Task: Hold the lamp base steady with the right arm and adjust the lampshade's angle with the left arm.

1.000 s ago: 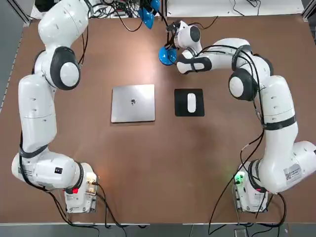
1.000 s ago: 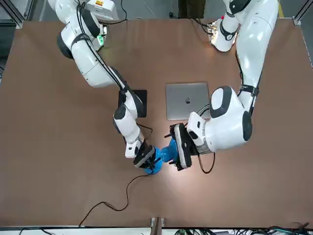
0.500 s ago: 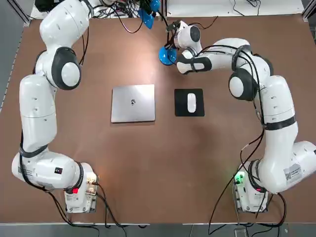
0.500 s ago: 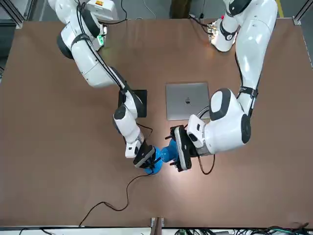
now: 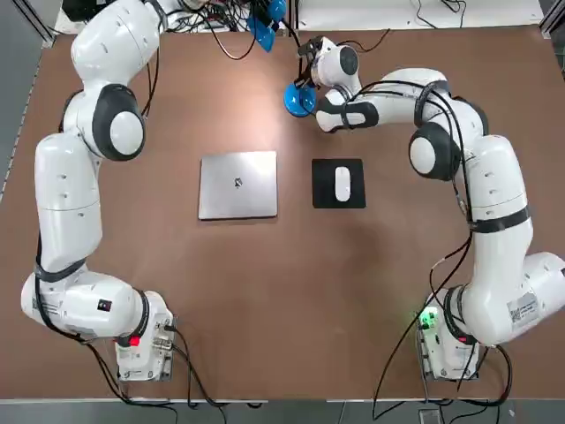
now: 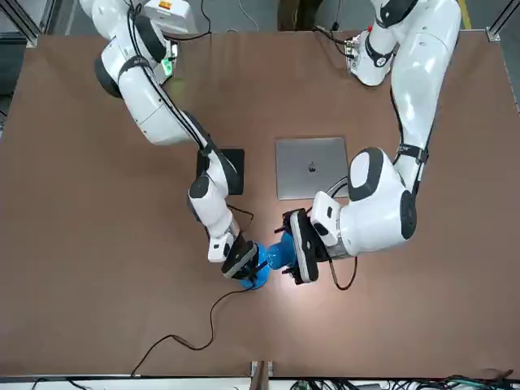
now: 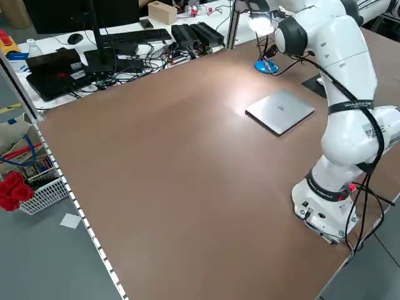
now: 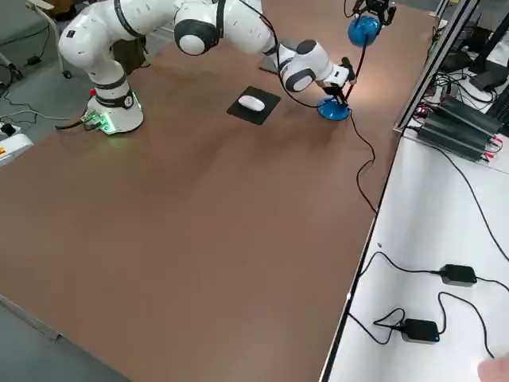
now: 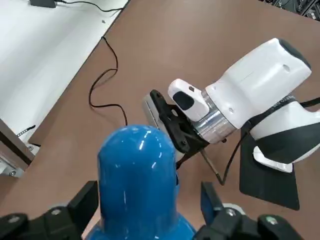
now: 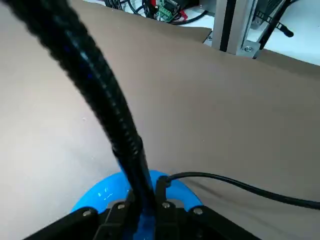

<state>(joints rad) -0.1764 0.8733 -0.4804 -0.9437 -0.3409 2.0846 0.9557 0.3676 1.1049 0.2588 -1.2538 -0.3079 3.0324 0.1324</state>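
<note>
The lamp base [image 5: 297, 100] is a glossy blue disc at the table's far edge. My right gripper [image 10: 142, 210] is shut on the black gooseneck stem [image 10: 107, 107] right where it rises from the lamp base [image 10: 100, 197]. The blue lampshade [image 9: 137, 175] sits between the fingers [image 9: 86, 202] of my left gripper [image 9: 147, 200], which is open, with a gap showing on one side. In the front view the lampshade [image 6: 280, 253] hangs beside the lamp base [image 6: 255, 277], with the left gripper [image 6: 297, 244] around it and the right gripper [image 6: 240, 262] low at the stem.
A closed silver laptop [image 5: 237, 184] lies mid-table. To its right a white mouse [image 5: 342, 183] rests on a black mousepad [image 5: 325, 184]. The lamp's black cord [image 6: 187, 337] trails off over the table edge. Power bricks and cables [image 8: 445, 119] lie on the white bench beyond.
The left arm's hand has shifted slightly at the lampshade. The right arm and the lamp base have stayed put.
</note>
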